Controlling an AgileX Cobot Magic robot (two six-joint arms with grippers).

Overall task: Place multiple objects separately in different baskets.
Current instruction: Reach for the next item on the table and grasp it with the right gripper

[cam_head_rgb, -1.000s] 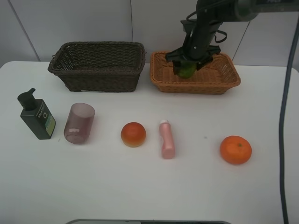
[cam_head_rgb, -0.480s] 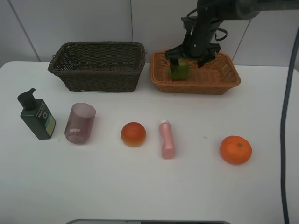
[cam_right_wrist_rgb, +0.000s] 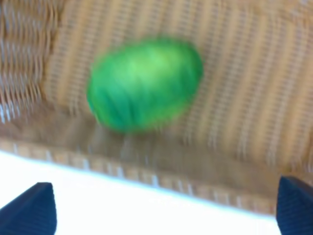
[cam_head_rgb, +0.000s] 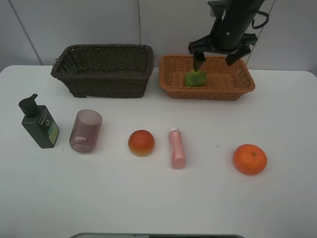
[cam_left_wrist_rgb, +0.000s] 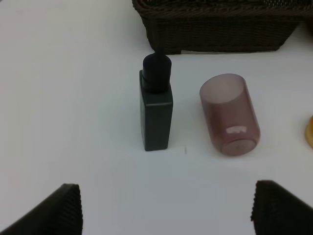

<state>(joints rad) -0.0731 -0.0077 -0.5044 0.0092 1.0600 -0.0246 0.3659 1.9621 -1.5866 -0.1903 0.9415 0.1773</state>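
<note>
The green round fruit (cam_head_rgb: 195, 78) (cam_right_wrist_rgb: 144, 83) lies loose inside the light orange-tan basket (cam_head_rgb: 208, 94) (cam_right_wrist_rgb: 244, 73). My right gripper (cam_head_rgb: 214, 58) (cam_right_wrist_rgb: 164, 210) hangs open just above it, with nothing between its fingers. On the table stand the dark green pump bottle (cam_head_rgb: 38, 122) (cam_left_wrist_rgb: 157, 107), the purple cup (cam_head_rgb: 85, 131) (cam_left_wrist_rgb: 230, 115) on its side, the red-orange fruit (cam_head_rgb: 141, 143), the pink bottle (cam_head_rgb: 176, 148) lying flat, and the orange (cam_head_rgb: 249, 159). The dark brown basket (cam_head_rgb: 104, 69) (cam_left_wrist_rgb: 215, 29) holds nothing visible. My left gripper (cam_left_wrist_rgb: 171, 210) is open, short of the pump bottle and cup, and is out of the exterior view.
White table with a tiled wall behind the baskets. The table's front edge runs along the bottom of the exterior view.
My right gripper opened and let the green fruit drop into the light basket, then rose and shifted right. The left gripper and other objects stayed put.
</note>
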